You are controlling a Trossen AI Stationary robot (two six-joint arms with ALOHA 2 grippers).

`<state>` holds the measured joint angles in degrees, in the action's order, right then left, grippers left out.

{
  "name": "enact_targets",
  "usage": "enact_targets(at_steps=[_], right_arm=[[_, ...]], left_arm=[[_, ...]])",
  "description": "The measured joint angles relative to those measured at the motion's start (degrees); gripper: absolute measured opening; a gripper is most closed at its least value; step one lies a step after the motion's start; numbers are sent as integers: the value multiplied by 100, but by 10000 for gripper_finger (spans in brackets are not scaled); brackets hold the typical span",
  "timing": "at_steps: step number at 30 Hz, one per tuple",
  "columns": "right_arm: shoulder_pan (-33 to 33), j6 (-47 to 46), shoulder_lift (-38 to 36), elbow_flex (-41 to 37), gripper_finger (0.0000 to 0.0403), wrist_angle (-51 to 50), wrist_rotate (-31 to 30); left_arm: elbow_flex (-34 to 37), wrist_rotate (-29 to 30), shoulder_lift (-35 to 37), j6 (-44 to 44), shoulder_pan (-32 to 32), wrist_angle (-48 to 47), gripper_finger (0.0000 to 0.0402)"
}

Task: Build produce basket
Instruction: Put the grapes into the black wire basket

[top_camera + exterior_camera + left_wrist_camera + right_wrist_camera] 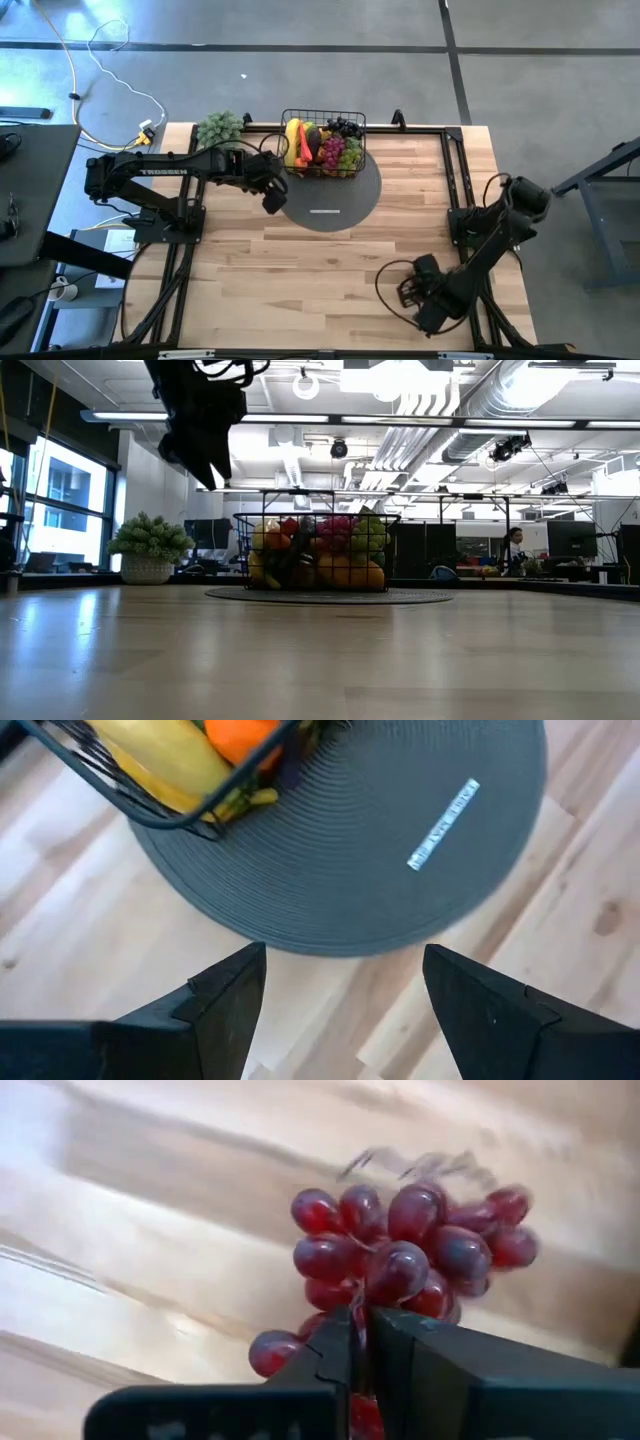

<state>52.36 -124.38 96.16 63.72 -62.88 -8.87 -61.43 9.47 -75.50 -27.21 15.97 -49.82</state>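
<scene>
The black wire basket stands on the far part of a round dark grey mat, filled with produce: bananas, an orange mango, grapes. My left gripper hangs open above the mat's left edge, just left of the basket, with nothing between its fingers. My right gripper is near the table's front right, shut on a bunch of red grapes. My right gripper pinches the red grape bunch at its near edge between its two fingers. The fingers come from above, pointing down. The rest of the bunch spreads out beyond the fingertips over the wooden table; whether it is lifted clear I cannot tell.
A grey-green leafy bunch in a white pot stands at the far left corner. Black frame rails run along the table's sides. Bare wood lies between the mat and the front edge.
</scene>
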Motion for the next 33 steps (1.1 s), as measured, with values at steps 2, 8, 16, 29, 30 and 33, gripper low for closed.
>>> enact_targets(at_steps=[2,8,16,29,30,33], right_arm=[[-109,168,-166,0,2,-59,-328],[-522,743,-696,0,2,-229,-1123],[-1417,2167,-1400,0,1,-220,-2006],[-3417,5423,-2120,0,0,1085,-2513],[-3580,5718,-2139,0,0,1258,-2513],[-4086,6577,-2162,0,0,1859,-2464]], left_arm=[[0,-139,0,-26,-2,0,262],[0,-493,15,-115,13,223,262],[0,-689,81,-114,17,567,262],[0,-731,805,-113,37,635,244],[0,-731,881,-113,62,635,241],[0,-710,1111,-70,159,639,237]])
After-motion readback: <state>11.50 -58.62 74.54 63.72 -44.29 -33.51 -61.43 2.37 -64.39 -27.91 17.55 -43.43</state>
